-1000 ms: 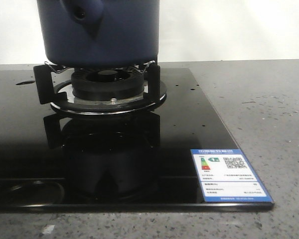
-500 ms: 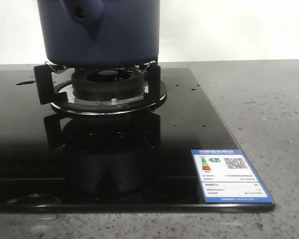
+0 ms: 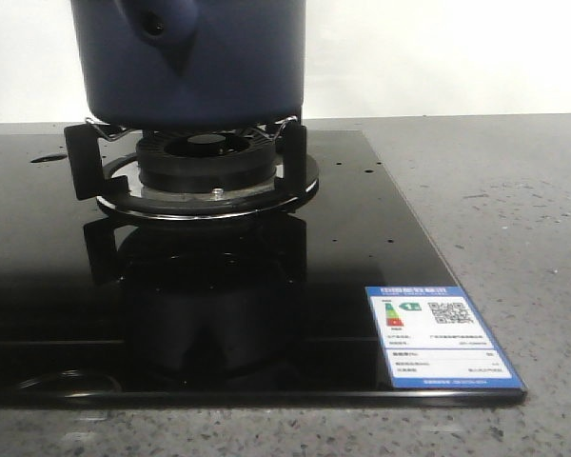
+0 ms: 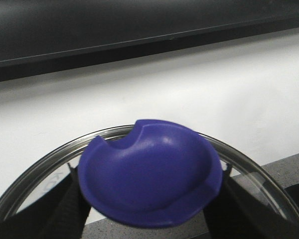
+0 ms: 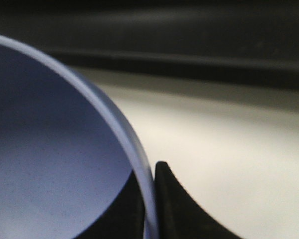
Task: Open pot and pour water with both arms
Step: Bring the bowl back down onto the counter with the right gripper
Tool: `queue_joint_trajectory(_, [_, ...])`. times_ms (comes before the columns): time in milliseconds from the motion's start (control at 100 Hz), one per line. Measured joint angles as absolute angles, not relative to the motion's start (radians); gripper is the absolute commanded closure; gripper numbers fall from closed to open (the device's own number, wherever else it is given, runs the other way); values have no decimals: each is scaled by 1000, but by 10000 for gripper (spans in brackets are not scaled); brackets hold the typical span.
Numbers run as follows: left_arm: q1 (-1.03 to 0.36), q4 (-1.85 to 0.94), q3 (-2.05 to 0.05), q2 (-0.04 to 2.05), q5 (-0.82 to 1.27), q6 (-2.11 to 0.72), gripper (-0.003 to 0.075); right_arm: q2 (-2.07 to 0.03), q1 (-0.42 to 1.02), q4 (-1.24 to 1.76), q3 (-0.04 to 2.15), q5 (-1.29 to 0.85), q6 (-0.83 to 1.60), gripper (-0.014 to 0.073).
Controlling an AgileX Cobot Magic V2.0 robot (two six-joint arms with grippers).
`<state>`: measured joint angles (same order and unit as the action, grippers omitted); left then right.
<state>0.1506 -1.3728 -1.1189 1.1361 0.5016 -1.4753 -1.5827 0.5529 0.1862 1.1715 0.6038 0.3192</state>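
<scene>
The dark navy pot (image 3: pixel 195 67) stands on the gas burner (image 3: pixel 206 162), its stubby handle with a round hole (image 3: pixel 152 24) facing me; its top is out of frame. In the left wrist view my left gripper (image 4: pixel 148 191) is shut on the blue knob (image 4: pixel 149 164) of a glass lid (image 4: pixel 35 162) with a steel rim and holds it up in front of a white wall. In the right wrist view my right gripper (image 5: pixel 149 199) is shut on the pale rim of a blue bowl-like vessel (image 5: pixel 55 149); I cannot tell which vessel it is. Neither arm shows in the front view.
The burner sits on a black glass hob (image 3: pixel 343 248) with a white and blue energy label (image 3: pixel 443 335) at its front right corner. Grey speckled counter (image 3: pixel 504 190) lies to the right of the hob and along its front edge. A white wall is behind.
The pot and hob have not moved. A faint ring-shaped reflection in the glass at the front left has slid lower and grown fainter.
</scene>
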Motion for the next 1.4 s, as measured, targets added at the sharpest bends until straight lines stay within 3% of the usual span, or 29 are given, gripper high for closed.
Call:
queue_joint_trajectory(380, [151, -1373, -1119, 1136, 502, -1475, 349, -1579, 553, 76, 1168, 859, 319, 636])
queue_joint_trajectory(1030, [151, -1394, -1119, 1136, 550, -1473, 349, -1575, 553, 71, 1170, 861, 319, 636])
queue_joint_trajectory(1170, [151, -1415, -1119, 1136, 602, -1473, 349, -1520, 546, 132, 1233, 606, 324, 636])
queue_joint_trajectory(1400, [59, -1418, -1119, 1136, 615, -1473, 349, -1414, 377, 202, 1519, -216, 321, 636])
